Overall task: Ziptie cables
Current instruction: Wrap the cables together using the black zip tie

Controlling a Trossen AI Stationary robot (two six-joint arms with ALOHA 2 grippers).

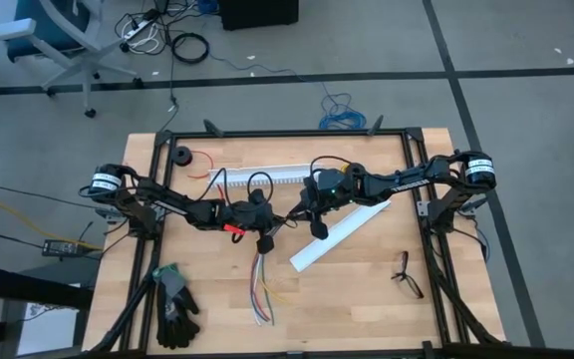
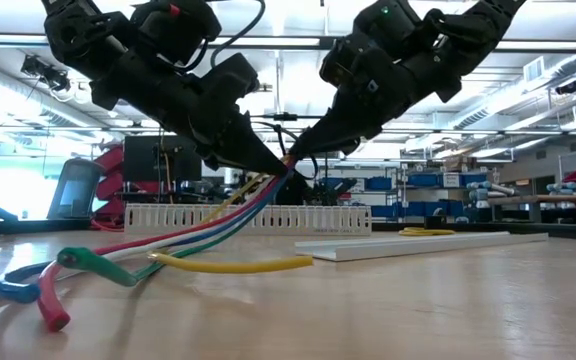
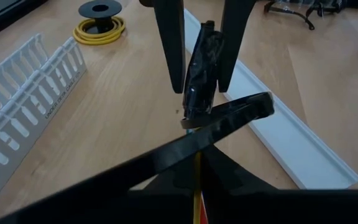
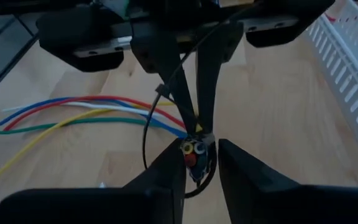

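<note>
I work in a lab workshop: parts shelves [image 2: 388, 185] at one o'clock, office chair [image 1: 53, 40] and floor cords [image 1: 157, 35] at eleven.

We note glasses on the tabletop on the near right. Mid-table is crowded: both grippers meet over the cables [image 1: 261, 284], the white channel [image 1: 339, 237] slants just right, the slotted duct [image 1: 257, 178] lies behind. Gloves [image 1: 175, 307] occupy the near left.

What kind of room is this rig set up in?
Likely a robotics lab or workshop: shelving with blue storage bins behind the table, an office chair and loose cords on the floor, and a wooden workbench carrying slotted wire channel.
</note>
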